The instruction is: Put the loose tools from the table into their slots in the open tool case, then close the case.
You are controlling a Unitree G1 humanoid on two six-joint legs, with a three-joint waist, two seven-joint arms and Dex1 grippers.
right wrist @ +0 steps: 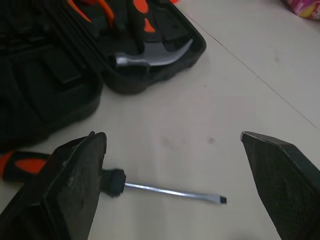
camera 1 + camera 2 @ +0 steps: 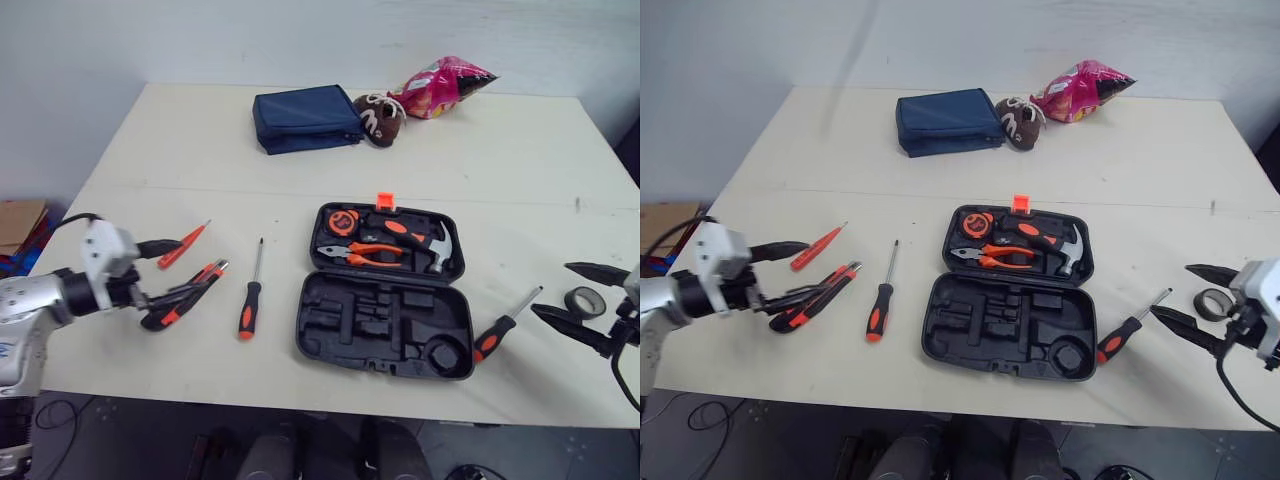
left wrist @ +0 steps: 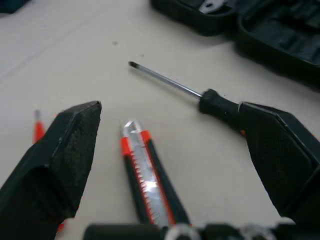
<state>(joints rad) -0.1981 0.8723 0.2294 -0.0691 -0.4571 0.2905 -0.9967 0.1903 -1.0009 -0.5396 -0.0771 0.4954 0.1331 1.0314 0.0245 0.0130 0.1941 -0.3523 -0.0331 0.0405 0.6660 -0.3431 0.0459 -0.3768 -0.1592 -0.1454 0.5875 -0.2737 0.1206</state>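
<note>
The open case (image 2: 385, 330) lies flat near the front edge of the table (image 2: 200, 150), about the middle. Its far half holds a tape measure (image 2: 343, 220), pliers (image 2: 360, 253) and a hammer (image 2: 435, 250), and its near half shows moulded black slots. Left of the case, and apart from it, a cross-tip screwdriver (image 2: 249, 305) lies with its tip pointing away from the robot. Further left are a knife (image 3: 147, 175) and a red screwdriver (image 2: 192, 238). The left gripper (image 2: 175, 270) is low over these two with its fingers spread wide. The knife lies in the gap between the fingers, and the red screwdriver lies just outside one finger. Whether the pads touch anything cannot be told. Just beside the right end of the case lies a flat screwdriver (image 2: 497, 332), handle toward the robot and tip slanting away to the right. A tape roll (image 2: 586, 301) lies further right. The right gripper (image 2: 552, 290) is near the table's right front corner, fingers also spread wide and gripping nothing. In the right wrist view the flat screwdriver's shaft runs across the gap between them. At the far side of the table sit a blue pouch (image 2: 305, 118), a brown shoe (image 2: 378, 118) and a pink bag (image 2: 445, 85), side by side.
</note>
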